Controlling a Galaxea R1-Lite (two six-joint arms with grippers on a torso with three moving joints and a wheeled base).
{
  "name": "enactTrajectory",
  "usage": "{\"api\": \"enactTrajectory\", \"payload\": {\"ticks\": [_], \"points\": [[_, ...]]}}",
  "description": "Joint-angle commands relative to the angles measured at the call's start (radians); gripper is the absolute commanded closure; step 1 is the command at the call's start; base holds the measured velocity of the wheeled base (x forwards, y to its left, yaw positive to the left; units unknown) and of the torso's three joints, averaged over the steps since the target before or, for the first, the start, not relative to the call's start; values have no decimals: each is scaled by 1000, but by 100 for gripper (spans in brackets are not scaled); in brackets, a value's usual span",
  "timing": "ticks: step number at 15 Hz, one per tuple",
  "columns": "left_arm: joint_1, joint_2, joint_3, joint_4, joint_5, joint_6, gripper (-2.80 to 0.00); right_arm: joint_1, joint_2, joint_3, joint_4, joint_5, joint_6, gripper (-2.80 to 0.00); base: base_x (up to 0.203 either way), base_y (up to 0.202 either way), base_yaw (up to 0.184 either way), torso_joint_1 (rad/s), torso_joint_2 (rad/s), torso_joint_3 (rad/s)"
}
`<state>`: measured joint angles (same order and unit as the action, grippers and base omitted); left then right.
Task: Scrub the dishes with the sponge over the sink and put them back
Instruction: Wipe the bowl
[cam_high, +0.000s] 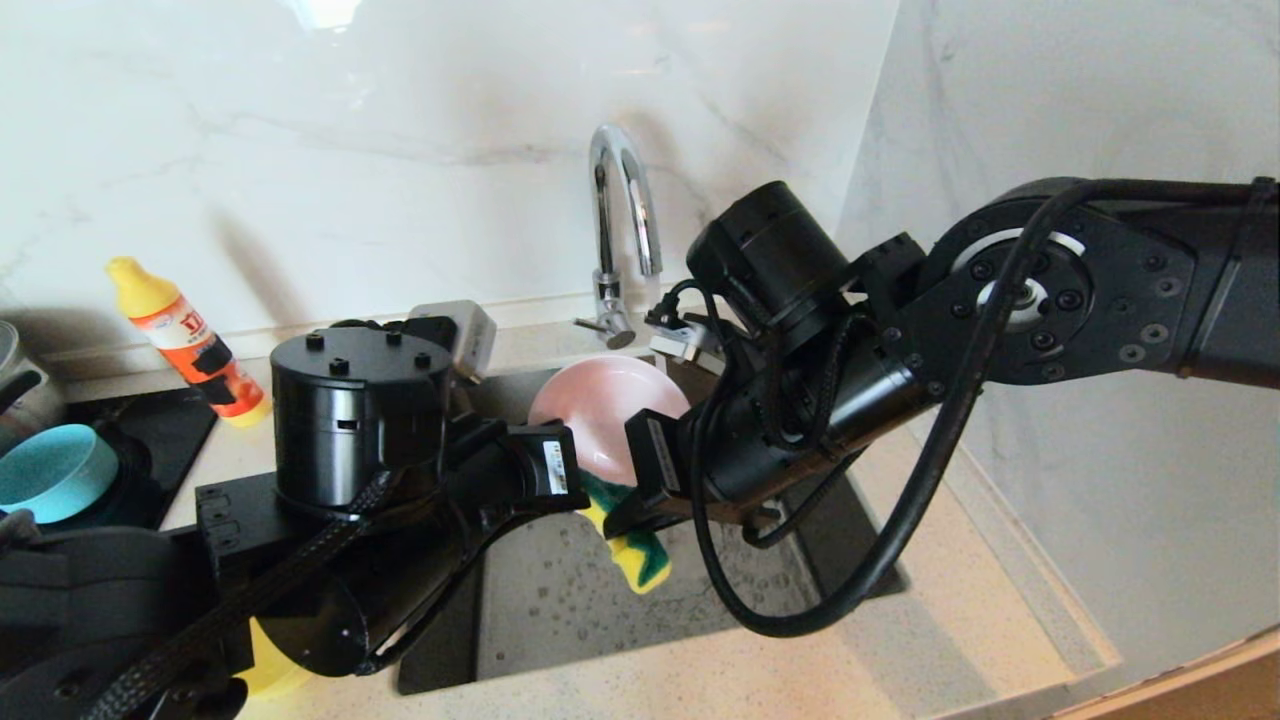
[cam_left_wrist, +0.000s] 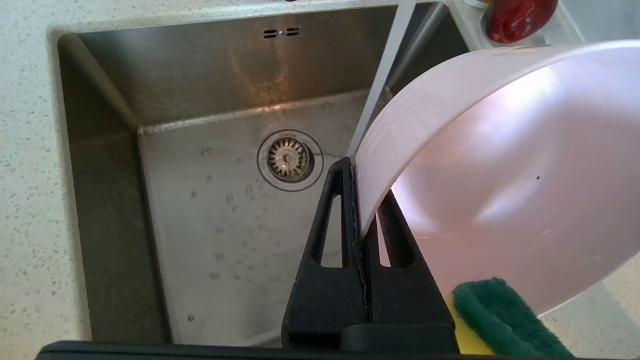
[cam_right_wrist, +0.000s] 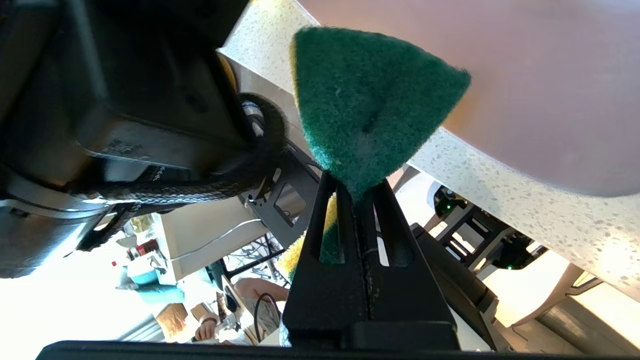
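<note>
On the far left of the head view a light blue bowl (cam_high: 52, 472) sits mouth-up on a dark cooktop (cam_high: 175, 430), with an orange detergent bottle (cam_high: 190, 340) leaning just behind it near the marble wall. A yellow shape (cam_high: 268, 672) shows under the left arm at the counter's near edge; what it is cannot be told.

Next comes the left gripper (cam_left_wrist: 361, 220), reaching over the sink (cam_left_wrist: 100, 165). Its jaws are pinched tight on the rim of the pale pink bowl (cam_left_wrist: 510, 165), one finger inside and one outside. That bowl hangs above the basin tipped on edge, its hollow facing toward the robot and the sponge, its rim held at the lower side. Below it lie the wet steel floor and the round drain strainer (cam_left_wrist: 289, 159).

Right of that, the right gripper (cam_right_wrist: 356, 200) comes in from the right, jaws clamped on the sponge (cam_right_wrist: 367, 110). In the head view the sponge (cam_high: 632, 545) hangs with its long axis running down and slightly right, yellow foam below the grip; the green scouring end sticks out past the fingertips and sits against the bowl's lower edge.

Behind, the chrome faucet (cam_high: 620, 230) arches over the basin's back edge. The right arm's bulky wrist and black cable (cam_high: 900, 500) hide the sink's right side. A red object (cam_left_wrist: 520, 19) shows at the counter corner beyond the bowl.
</note>
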<state>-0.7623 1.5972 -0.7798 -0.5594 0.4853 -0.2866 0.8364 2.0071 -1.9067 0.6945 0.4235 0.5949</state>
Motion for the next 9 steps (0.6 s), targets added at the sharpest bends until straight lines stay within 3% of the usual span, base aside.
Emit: {"api": "enactTrajectory", "payload": {"ticks": [1,4,9], "points": [[-1,1,0,-4,2,-2,0,3,10,-13,5,3,3,0,0,0,0,0,0,0],[0,4,2,-4,2,-2,0,0,2,-11,8,0,5,0,0,0,0,0,0,0],[-1,1,11,-4,4,-5,0,-12,-38,23,14,-92,3,0,0,0,0,0,0,0]]}}
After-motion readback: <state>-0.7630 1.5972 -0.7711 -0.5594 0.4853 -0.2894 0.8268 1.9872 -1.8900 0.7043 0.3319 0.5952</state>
